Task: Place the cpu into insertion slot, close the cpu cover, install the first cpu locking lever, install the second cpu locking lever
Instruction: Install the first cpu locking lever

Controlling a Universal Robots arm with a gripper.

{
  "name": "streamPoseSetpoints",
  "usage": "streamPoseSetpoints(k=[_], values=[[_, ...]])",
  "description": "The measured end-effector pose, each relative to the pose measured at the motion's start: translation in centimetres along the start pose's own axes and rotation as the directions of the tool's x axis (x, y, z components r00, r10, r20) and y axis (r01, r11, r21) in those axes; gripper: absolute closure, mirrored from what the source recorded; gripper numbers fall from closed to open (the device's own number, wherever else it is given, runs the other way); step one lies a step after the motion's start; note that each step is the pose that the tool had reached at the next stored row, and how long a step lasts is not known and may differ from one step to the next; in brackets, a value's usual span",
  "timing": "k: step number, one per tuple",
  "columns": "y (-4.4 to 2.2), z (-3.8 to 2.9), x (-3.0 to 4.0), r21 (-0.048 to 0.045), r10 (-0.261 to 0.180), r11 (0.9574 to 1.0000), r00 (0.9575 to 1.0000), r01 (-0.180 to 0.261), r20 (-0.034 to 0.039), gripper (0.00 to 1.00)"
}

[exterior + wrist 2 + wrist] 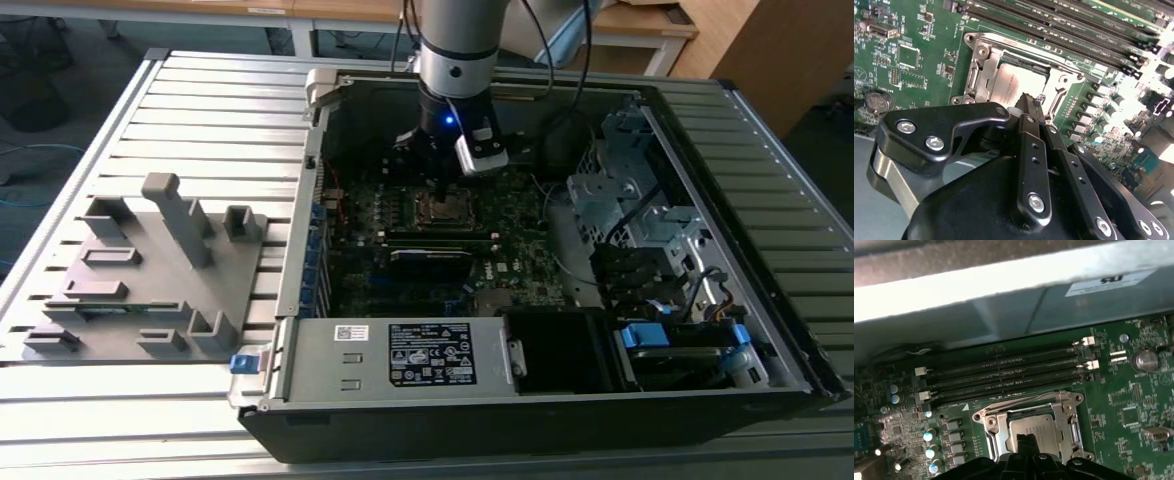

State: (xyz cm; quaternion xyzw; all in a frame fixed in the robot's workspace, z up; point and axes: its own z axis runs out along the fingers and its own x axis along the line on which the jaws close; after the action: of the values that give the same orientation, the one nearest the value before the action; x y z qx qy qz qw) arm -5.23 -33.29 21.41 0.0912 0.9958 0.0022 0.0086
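Here the gripper (1026, 100) hangs just over the cpu (1011, 85), fingers pressed together. The cpu cover (1026, 410) lies flat around the chip.

memory slots (1009, 371) beside insertion slot (1029, 427); above seemingly open

Robot arm (461, 40): grey cylindrical body, black wrist section with blue light, white camera block, black cables. Gripper (1026, 102): black metal linkage fingers, silver screws.

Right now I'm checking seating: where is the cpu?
In both wrist views the cpu sits in the insertion slot, beside the memory slots, under the gripper.
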Motion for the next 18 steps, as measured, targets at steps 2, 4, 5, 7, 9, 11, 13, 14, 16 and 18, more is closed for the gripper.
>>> streamPoseSetpoints(k=[2, 4, 5, 7, 9, 11, 13, 14, 16, 18], values=[[0.02, 0.05, -0.1, -0.0003, -0.023, 0.9997, 0.9997, 0.023, -0.0004, 0.9], [0.04, 0.1, -0.23, -0.0006, -0.045, 0.999, 0.999, 0.045, -0.0007, 0.9], [0.06, 0.12, -0.32, -0.0007, -0.054, 0.9986, 0.9985, 0.054, -0.0008, 0.9], [0.13, 0.16, -0.68, -0.0011, -0.066, 0.9978, 0.9978, 0.066, -0.0009, 0.9], [0.14, 0.16, -0.8, -0.001, -0.067, 0.9977, 0.9977, 0.067, -0.001, 0.9], [0.14, 0.13, -0.8, -0.001, -0.068, 0.9977, 0.9977, 0.068, -0.001, 0.9], [0.15, -0.07, -0.8, -0.0039, -0.07, 0.9975, 0.9976, 0.07, -0.0014, 0.9], [0.15, -0.19, -0.8, -0.0049, -0.07, 0.9975, 0.9975, 0.07, -0.0013, 0.9], [0.15, -0.3, -0.81, -0.0058, -0.07, 0.9975, 0.9975, 0.07, -0.0014, 0.9], [0.15, -0.3, -0.81, -0.0059, -0.07, 0.9975, 0.9975, 0.07, -0.0013, 0.9]])
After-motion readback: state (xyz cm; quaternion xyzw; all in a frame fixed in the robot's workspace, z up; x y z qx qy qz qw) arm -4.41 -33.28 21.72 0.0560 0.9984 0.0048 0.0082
